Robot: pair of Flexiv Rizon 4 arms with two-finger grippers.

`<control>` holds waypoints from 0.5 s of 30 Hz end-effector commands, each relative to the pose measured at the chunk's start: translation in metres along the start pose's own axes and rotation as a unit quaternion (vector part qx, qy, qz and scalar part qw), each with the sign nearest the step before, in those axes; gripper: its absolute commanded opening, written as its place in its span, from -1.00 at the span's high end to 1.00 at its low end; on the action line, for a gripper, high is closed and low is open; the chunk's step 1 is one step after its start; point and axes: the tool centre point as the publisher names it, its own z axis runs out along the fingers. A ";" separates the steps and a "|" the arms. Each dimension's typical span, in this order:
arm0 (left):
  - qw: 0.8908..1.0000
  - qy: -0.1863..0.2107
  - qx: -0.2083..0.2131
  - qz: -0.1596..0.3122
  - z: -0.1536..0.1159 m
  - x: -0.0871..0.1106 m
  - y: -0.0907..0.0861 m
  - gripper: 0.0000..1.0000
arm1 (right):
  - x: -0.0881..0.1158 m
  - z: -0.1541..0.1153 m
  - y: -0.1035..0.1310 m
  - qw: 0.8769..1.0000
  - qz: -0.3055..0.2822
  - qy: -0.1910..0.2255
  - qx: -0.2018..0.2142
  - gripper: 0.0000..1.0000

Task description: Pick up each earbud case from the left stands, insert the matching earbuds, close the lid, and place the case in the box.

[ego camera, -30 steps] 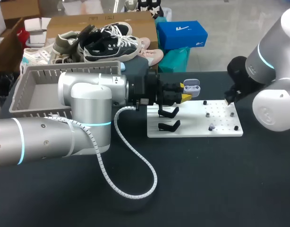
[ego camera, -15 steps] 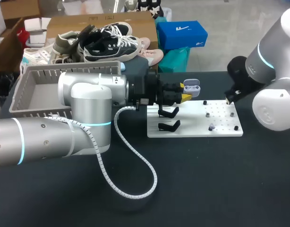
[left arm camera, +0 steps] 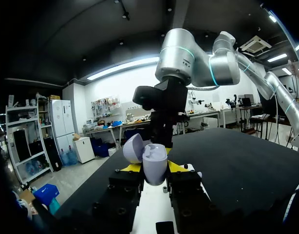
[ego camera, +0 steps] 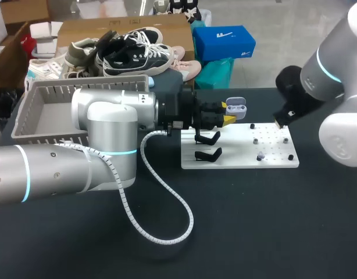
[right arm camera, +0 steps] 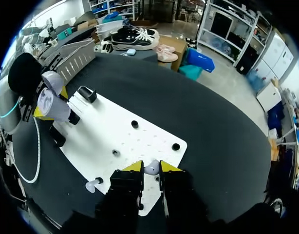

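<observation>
My left gripper (ego camera: 229, 116) hangs over the far left part of the white board (ego camera: 236, 158), shut on a lavender earbud case (left arm camera: 154, 165) whose lid (left arm camera: 134, 147) stands open. The same case (ego camera: 235, 105) shows in the head view. Two black stands (ego camera: 209, 138) below it are bare. My right gripper (right arm camera: 151, 168) is down at the board's right end, with its yellow fingertips (right arm camera: 135, 166) pressed on a small white earbud (right arm camera: 151, 169) from both sides. In the head view the right gripper (ego camera: 278, 121) sits at the board's far right corner. A second earbud (right arm camera: 93, 184) rests on the board beside it.
A grey basket (ego camera: 50, 87) stands at the back left, behind my left arm. The left arm's white cable (ego camera: 167, 215) loops over the black table in front of the board. Small black pegs (right arm camera: 134, 124) stick up from the board.
My right gripper's fingers have come together on the earbud, and the right arm has shifted slightly. The left arm and the case have not moved.
</observation>
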 end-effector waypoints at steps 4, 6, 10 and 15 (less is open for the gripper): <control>1.000 -0.001 0.000 0.001 0.000 0.001 0.000 1.00 | 0.018 -0.043 0.034 0.999 -0.013 0.008 0.051 1.00; 1.000 -0.001 0.000 0.001 0.000 0.001 0.000 1.00 | 0.021 -0.048 0.041 0.999 -0.016 0.010 0.051 1.00; 1.000 -0.001 0.000 0.001 0.000 0.001 0.000 1.00 | 0.025 -0.057 0.055 0.999 -0.022 0.010 0.046 1.00; 1.000 -0.001 0.000 0.001 0.000 0.001 0.000 1.00 | 0.026 -0.059 0.057 0.999 -0.023 0.006 0.043 1.00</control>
